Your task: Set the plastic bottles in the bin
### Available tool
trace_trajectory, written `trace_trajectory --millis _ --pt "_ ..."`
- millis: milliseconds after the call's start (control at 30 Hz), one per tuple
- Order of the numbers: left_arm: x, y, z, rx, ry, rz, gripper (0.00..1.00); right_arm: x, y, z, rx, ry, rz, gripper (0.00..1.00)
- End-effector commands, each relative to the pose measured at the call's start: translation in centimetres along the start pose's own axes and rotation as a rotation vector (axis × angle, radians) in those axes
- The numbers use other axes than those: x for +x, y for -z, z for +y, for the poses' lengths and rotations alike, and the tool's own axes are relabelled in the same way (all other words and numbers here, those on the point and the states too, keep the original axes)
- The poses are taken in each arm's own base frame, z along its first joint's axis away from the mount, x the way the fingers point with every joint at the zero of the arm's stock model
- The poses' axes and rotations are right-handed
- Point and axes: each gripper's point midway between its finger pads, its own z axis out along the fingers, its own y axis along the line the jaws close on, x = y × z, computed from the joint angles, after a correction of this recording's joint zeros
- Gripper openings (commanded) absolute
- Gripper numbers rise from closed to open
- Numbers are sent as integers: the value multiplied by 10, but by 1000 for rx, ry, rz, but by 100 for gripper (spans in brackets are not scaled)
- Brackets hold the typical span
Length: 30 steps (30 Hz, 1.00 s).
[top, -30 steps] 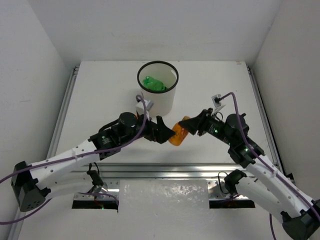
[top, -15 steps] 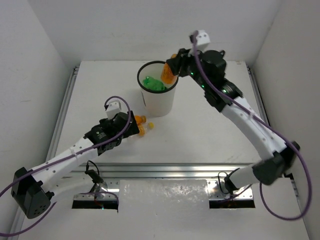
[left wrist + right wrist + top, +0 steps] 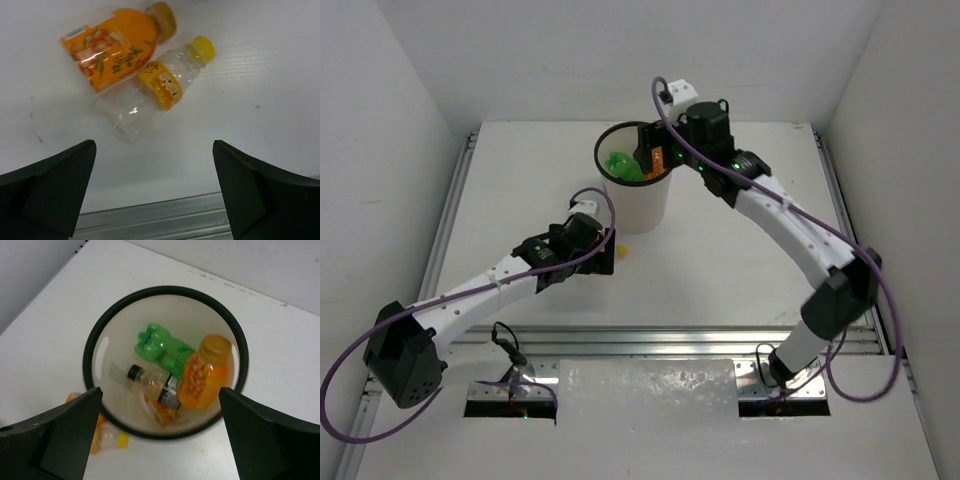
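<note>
Our left gripper (image 3: pixel 152 167) hangs low over the table (image 3: pixel 270 100), fingers spread and empty, above an orange bottle (image 3: pixel 112 47) touching a clear bottle (image 3: pixel 150 95). We should centre on one body, then close. Our right gripper (image 3: pixel 160 407), arm outstretched, hovers spread and empty over the bin (image 3: pixel 165 289), which holds several bottles.

Bin (image 3: pixel 636 205) stood on table (image 3: pixel 750 280), centre, toward far edge. Right gripper (image 3: pixel 160 389) hung above bin mouth.

Inside bin, right wrist view: first bottle (image 3: pixel 161 347) at top-middle, second bottle (image 3: pixel 204 372) just right of it against wall, third bottle (image 3: pixel 147 377) below first, touching.

On table, before bin foot, under left gripper (image 3: pixel 154 143): upper bottle (image 3: pixel 112 47) and lower bottle (image 3: pixel 155 90) lay side by side, touching.
</note>
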Motion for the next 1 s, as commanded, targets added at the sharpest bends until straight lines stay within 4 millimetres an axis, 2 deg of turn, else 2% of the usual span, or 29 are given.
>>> trace_trajectory --millis 0,33,67,100,167,267,400,433,567,667,900,933,967 --pt "-28 13 -27 156 -211 -28 100 -48 69 5 -37 12 -189 99" --pt "-37 13 -27 143 -236 -43 100 -54 89 7 -44 10 -223 99" --pt "-39 11 -25 143 -312 -48 100 -32 88 5 -41 5 -187 99" --pt "-41 9 -29 161 -356 -54 100 -25 94 12 -81 -6 -177 99" --pt "-37 -1 -35 194 -451 -15 100 -5 109 15 -106 -16 -162 99" --pt "-26 -18 -28 174 -523 106 100 15 126 15 -112 -38 -163 99" --pt "-11 -43 -12 125 -538 217 100 31 147 18 -134 -62 -179 99" --pt "-8 -46 -9 118 -542 231 100 36 145 18 -135 -62 -167 99" --pt "6 -62 -1 79 -542 286 99 37 158 21 -157 -67 -202 99" --pt "20 -68 -6 109 -518 346 92 42 157 19 -148 -66 -190 99" --pt "60 -62 -39 251 -433 426 69 48 158 15 -125 -90 -187 99" --pt "65 -61 -40 249 -434 439 63 50 159 14 -119 -100 -181 99" --pt "70 -59 -44 256 -443 452 46 51 159 11 -102 -105 -180 99"
